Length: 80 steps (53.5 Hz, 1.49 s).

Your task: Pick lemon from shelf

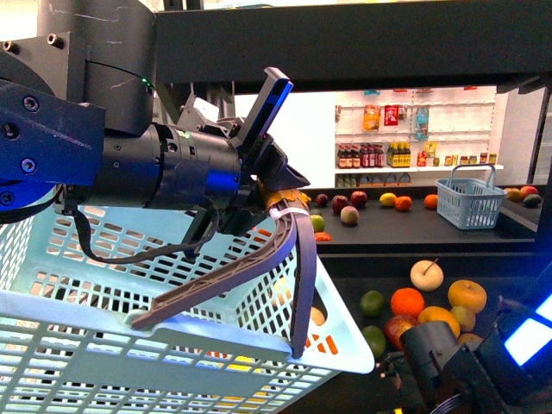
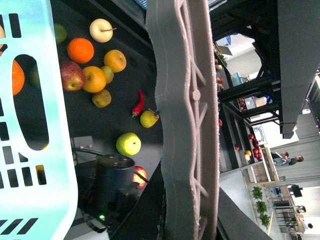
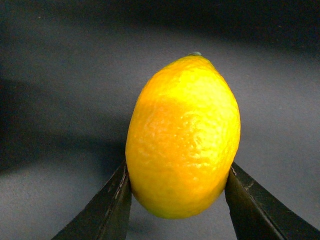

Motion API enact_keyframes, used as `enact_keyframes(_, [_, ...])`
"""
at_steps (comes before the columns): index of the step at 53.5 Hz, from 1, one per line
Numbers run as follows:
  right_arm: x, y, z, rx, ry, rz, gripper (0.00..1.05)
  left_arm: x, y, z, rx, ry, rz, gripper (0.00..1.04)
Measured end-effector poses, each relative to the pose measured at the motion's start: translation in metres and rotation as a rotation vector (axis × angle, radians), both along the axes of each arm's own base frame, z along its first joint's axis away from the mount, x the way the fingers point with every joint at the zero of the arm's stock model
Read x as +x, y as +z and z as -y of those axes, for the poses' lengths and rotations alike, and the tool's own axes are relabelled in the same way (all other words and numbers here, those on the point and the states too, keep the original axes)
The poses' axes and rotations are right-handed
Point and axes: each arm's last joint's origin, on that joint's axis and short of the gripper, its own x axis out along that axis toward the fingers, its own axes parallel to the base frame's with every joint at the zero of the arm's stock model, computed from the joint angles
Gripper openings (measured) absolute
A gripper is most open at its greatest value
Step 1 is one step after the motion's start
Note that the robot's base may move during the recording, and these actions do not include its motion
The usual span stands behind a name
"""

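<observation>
The lemon (image 3: 182, 137), bright yellow and oval, fills the right wrist view, and my right gripper (image 3: 178, 172) is shut on it, one dark finger against each side. The shelf's dark deck (image 3: 60, 100) lies behind it. In the front view only the right arm's dark body (image 1: 466, 362) shows, low over the shelf's lower deck (image 1: 517, 280); the lemon is hidden there. My left gripper (image 1: 285, 203) is shut on the grey basket handle (image 1: 233, 276) and holds the pale mesh basket (image 1: 172, 345) up in front of the camera. That handle (image 2: 185, 125) runs straight through the left wrist view.
Oranges (image 1: 407, 302), green limes (image 1: 372, 303), a pale apple (image 1: 426, 274) and a red chili (image 2: 138, 103) lie on the lower deck. A small blue basket (image 1: 470, 203) stands on the upper deck (image 1: 414, 228). The shelf's black beam (image 1: 345, 43) runs overhead.
</observation>
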Motion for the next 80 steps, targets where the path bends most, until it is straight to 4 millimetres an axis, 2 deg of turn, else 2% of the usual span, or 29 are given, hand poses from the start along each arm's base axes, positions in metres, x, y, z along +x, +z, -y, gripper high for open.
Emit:
enact_keyframes(5, [0.0,0.032,0.008,0.029,-0.002,0.067,0.47,0.0,0.0,0.0,0.0,0.0,0.0,0.11])
enact_keyframes(9, [-0.002,0.068,0.014,0.064,-0.007,0.137,0.47,0.0,0.0,0.0,0.0,0.0,0.0,0.11])
enact_keyframes(18, [-0.012,0.136,0.014,0.169,-0.001,0.263,0.46,0.0,0.0,0.0,0.0,0.0,0.0,0.11])
enact_keyframes(20, [-0.015,0.154,0.012,0.2,0.006,0.295,0.46,0.0,0.0,0.0,0.0,0.0,0.0,0.11])
enact_keyframes(29, [-0.03,0.212,-0.006,0.314,0.045,0.383,0.46,0.0,0.0,0.0,0.0,0.0,0.0,0.11])
enact_keyframes(37, [-0.044,0.244,-0.032,0.396,0.099,0.425,0.46,0.0,0.0,0.0,0.0,0.0,0.0,0.11])
enact_keyframes(43, [-0.051,0.252,-0.05,0.438,0.135,0.427,0.46,0.0,0.0,0.0,0.0,0.0,0.0,0.11])
enact_keyframes(51, [-0.057,0.254,-0.069,0.473,0.165,0.414,0.46,0.0,0.0,0.0,0.0,0.002,0.0,0.11])
enact_keyframes(78, [-0.067,0.253,-0.094,0.534,0.185,0.385,0.46,0.003,0.0,-0.007,0.006,0.04,0.002,0.11])
enact_keyframes(80, [-0.068,0.253,-0.095,0.536,0.186,0.385,0.51,0.004,0.0,-0.008,0.006,0.041,0.003,0.11])
